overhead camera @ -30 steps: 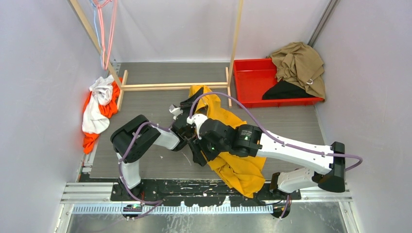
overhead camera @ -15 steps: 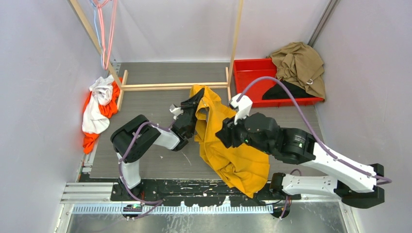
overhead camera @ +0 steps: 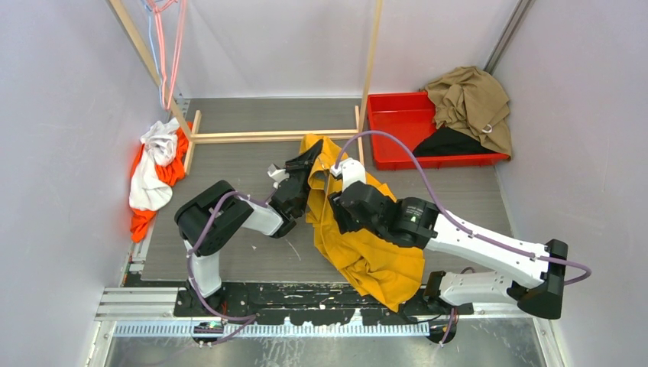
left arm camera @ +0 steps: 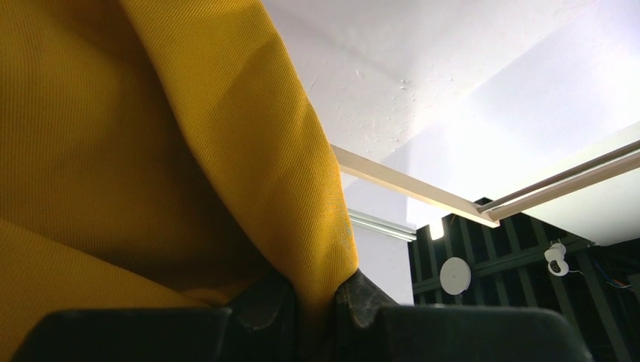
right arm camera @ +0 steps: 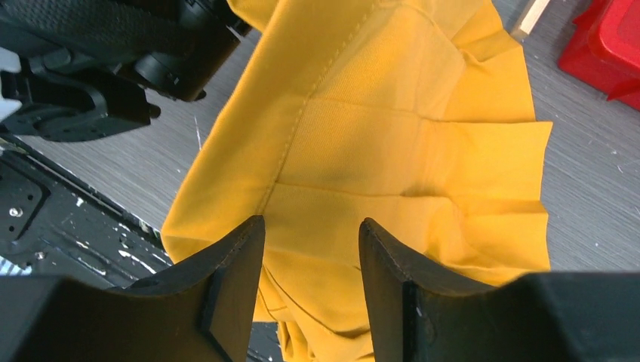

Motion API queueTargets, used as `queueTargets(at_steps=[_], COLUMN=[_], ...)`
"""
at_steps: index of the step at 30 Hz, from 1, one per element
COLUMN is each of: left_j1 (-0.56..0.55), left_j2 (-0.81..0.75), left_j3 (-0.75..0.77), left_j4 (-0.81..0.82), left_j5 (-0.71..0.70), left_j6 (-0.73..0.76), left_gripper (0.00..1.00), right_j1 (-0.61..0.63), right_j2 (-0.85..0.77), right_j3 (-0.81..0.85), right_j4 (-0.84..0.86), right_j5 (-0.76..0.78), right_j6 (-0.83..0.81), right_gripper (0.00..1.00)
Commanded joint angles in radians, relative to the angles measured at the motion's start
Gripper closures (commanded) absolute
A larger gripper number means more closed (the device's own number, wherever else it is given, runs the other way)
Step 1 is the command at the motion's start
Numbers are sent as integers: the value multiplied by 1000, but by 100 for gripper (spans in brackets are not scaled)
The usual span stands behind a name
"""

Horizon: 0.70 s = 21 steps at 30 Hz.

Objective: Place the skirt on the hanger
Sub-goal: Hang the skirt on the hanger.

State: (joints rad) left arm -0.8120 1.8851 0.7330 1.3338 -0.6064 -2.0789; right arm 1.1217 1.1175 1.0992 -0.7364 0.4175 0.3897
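Skirt (overhead camera: 370, 256), mustard-yellow and pleated, lay pinched between the left gripper's (left arm camera: 317, 294) closed jaws. The right gripper's (right arm camera: 311, 234) jaws stood apart just above it, empty. The top camera could not see its middle beneath that arm.

Two slim robot arms, left arm (overhead camera: 264, 218) and right arm (overhead camera: 489, 246), glossy white link shells between bulky matte black joint housings, a purple cable (overhead camera: 380, 134) looping along each, small white wrist camera mount (overhead camera: 352, 171), black wedge-shaped fingers (right arm camera: 234, 286), black bases (overhead camera: 200, 297) toward six o'clock.
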Motion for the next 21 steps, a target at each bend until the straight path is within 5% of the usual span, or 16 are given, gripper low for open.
queueTargets(at_steps=[1, 21], left_j1=[-9, -28], left_j2=[-19, -42], left_j3=[51, 74], left_j4=[97, 97], left_j5=[16, 48], left_j6=[-265, -252], left_gripper=[100, 100], right_j1=[-13, -129], right_j2=[19, 27], right_j3=[6, -189], right_j4=[122, 420], right_j5=[18, -25], right_j6=[-21, -51], right_gripper=[45, 38])
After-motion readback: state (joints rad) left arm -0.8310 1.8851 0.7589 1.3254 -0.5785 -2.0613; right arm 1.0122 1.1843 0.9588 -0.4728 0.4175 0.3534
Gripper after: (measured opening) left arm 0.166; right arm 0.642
